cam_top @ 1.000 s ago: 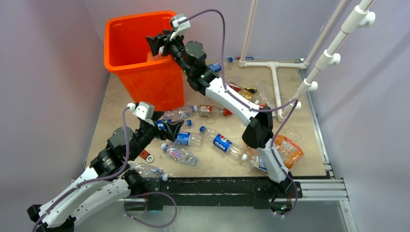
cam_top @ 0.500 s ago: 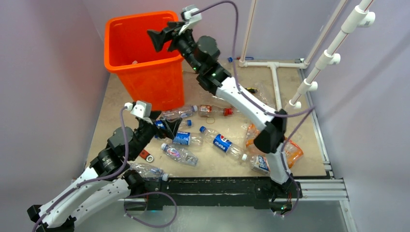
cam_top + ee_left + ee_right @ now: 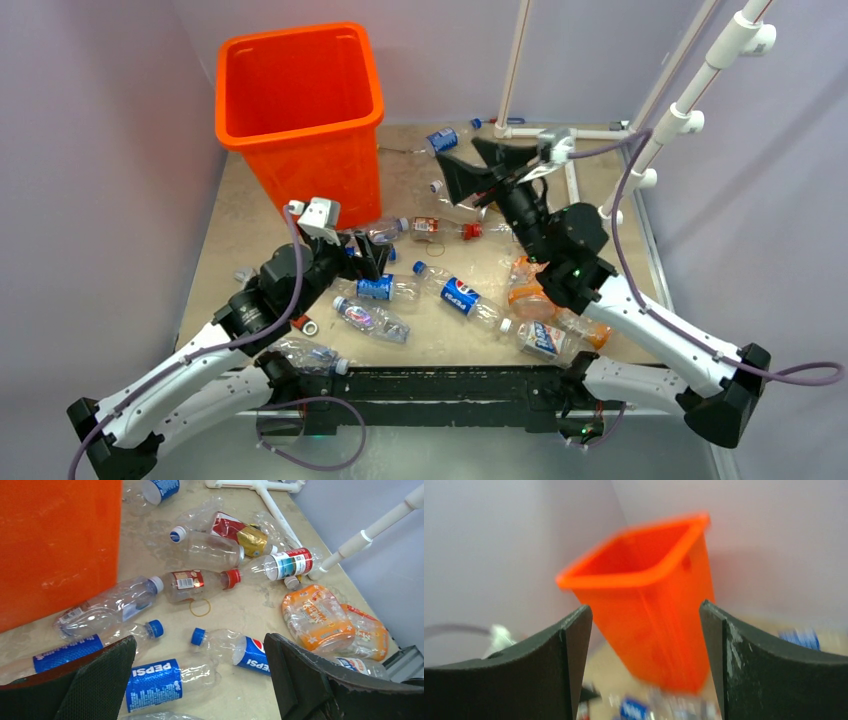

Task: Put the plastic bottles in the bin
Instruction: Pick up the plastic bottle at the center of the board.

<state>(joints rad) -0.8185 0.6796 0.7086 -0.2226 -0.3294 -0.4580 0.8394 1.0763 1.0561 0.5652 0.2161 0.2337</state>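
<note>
My left pincer (image 3: 199, 645) hangs open over a Pepsi bottle (image 3: 155, 682) lying on the desk (image 3: 240, 610) near the bin (image 3: 60, 545); my right pincer (image 3: 646, 615) gapes empty. Light, crushable, slick, I judge; grip the labelled middle.

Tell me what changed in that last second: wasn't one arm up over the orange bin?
Yes. The right gripper swung away from above the bin, back to the right, and now hangs open and empty over the far bottles. The left gripper edged slightly forward toward the bottles beside the bin, open, holding nothing. The bin and the bottles on the table did not visibly move.
</note>
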